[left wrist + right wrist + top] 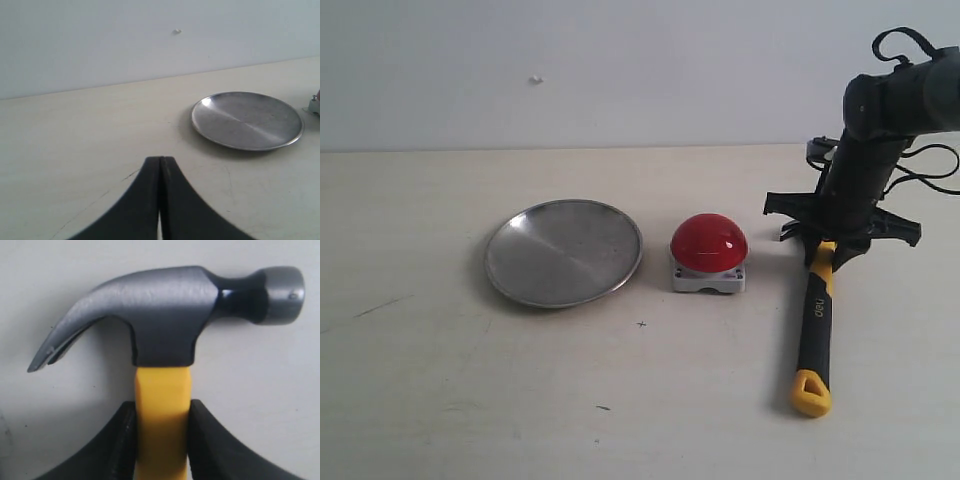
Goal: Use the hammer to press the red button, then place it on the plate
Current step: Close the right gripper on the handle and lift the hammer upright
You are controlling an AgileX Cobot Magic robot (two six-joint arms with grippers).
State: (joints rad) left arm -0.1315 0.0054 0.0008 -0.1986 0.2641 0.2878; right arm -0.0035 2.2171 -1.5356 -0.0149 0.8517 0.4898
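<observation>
The claw hammer (815, 320) has a dark steel head and a yellow-and-black handle ending in a yellow loop. It appears to lie flat on the table (420, 400), though its head is hidden in the exterior view. The right gripper (161, 435) clamps the yellow neck just below the head. The red button (709, 242), a glossy dome on a square grey base, sits upright between hammer and plate (563, 252), apart from both. The plate is round, shallow brushed metal, with nothing on it.
</observation>
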